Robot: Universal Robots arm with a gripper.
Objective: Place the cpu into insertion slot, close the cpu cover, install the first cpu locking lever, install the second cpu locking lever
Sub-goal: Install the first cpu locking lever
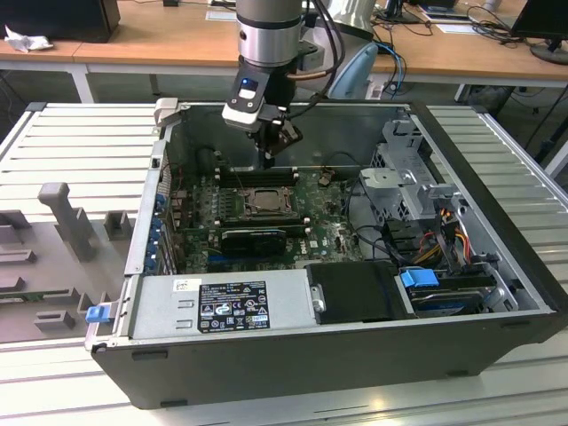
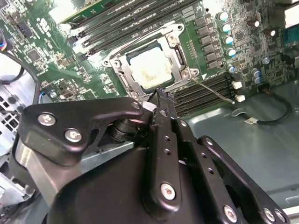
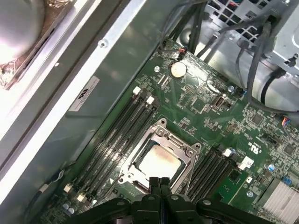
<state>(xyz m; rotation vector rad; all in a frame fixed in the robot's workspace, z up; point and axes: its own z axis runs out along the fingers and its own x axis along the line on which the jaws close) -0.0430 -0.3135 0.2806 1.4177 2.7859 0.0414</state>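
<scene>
The cpu (image 2: 152, 70) lies flat in the insertion slot (image 2: 179, 56) near the middle of the green motherboard (image 2: 56, 70), and the risk, as I judge it, sits right at its edge. If the fingertips come down off line they could scrape the chip's bare face or slip off a lever onto the board's small parts. A push against a cover that is not fully seated could also tilt the chip on the pin field beneath it. The chip is a pale, silvery-beige square with a dull smudged sheen, level and square to its frame in both wrist views. The cpu cover (image 2: 122, 70), a dull-metal plate with a square window, lies down around it and leaves the chip's face showing. A thin locking lever (image 2: 212, 89) angles away from one socket corner across the black memory slots (image 2: 201, 93), and it looks unlatched. The gripper (image 2: 161, 98) hangs just above the socket's near edge with its two fingers pressed together and nothing between them. In the exterior view it stands upright over the board inside the open computer case (image 1: 355, 355).
</scene>
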